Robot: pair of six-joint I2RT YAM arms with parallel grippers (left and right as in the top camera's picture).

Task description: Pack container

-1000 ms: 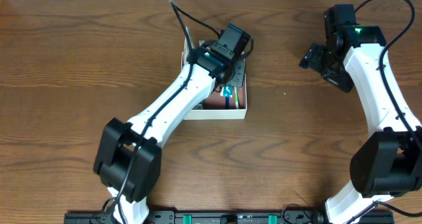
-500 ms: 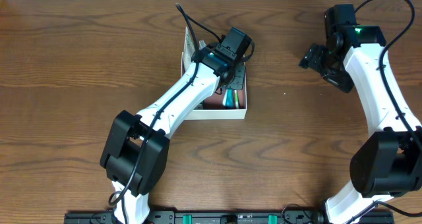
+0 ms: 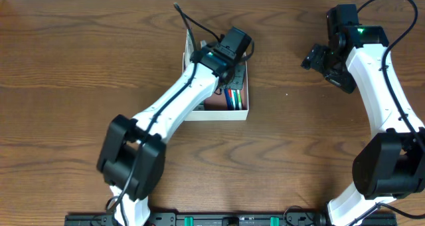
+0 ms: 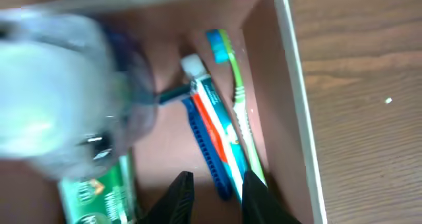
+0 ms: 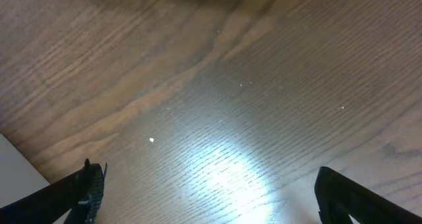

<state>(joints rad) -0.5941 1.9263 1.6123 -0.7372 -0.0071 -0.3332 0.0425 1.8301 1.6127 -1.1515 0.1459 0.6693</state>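
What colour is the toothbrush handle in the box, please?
The toothbrush handle is light green; left wrist view.

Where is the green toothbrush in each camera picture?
Overhead: the green toothbrush lies inside the container, along its right wall.
Left wrist: the green toothbrush is right of centre, between the toothpaste tube and that wall.
Right wrist: not in it, only the table.
Shared landmark: the container's white right wall, in the overhead and left wrist views.
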